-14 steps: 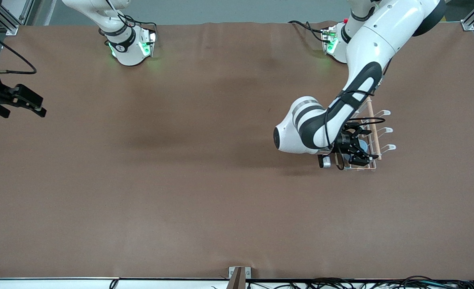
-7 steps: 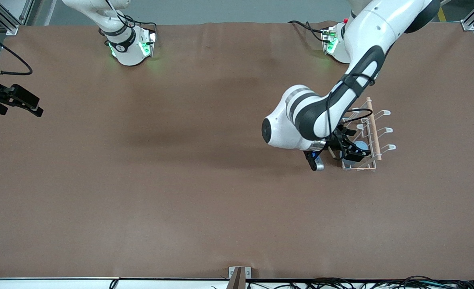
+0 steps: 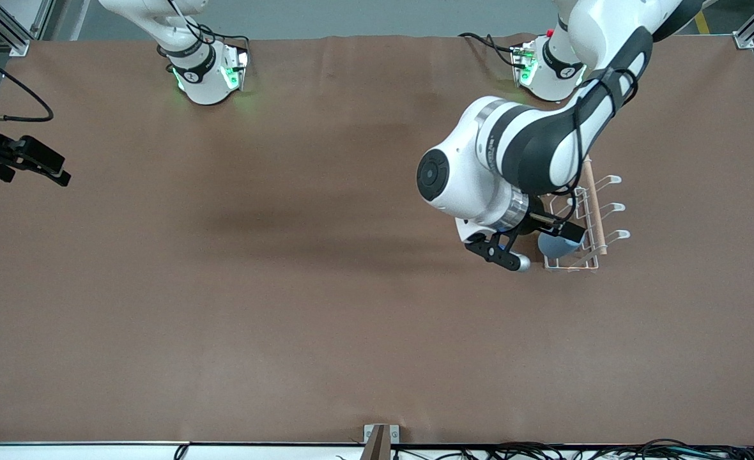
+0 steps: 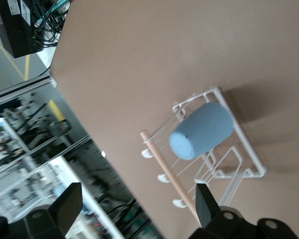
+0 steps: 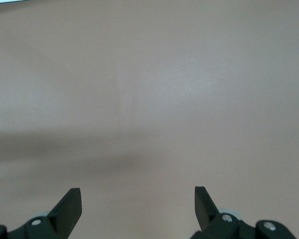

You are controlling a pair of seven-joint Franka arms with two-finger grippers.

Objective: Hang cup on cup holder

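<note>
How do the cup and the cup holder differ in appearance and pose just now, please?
The cup is a solid, light-blue tapered tumbler; the cup holder is an open white wire rack with a wooden rod. The cup hangs tilted on a prong, base upward, while the cup holder stands on the table. Both sit at the left arm's end, with no gripper holding either.

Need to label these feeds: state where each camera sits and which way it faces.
Front: high across the table, facing the bases; shows both arms, left gripper open beside the rack.
Left wrist: looks down at cup hung on rack; own fingers show.
Right wrist: looks at bare table; own fingers show.
Front and left wrist share cup and rack.
</note>
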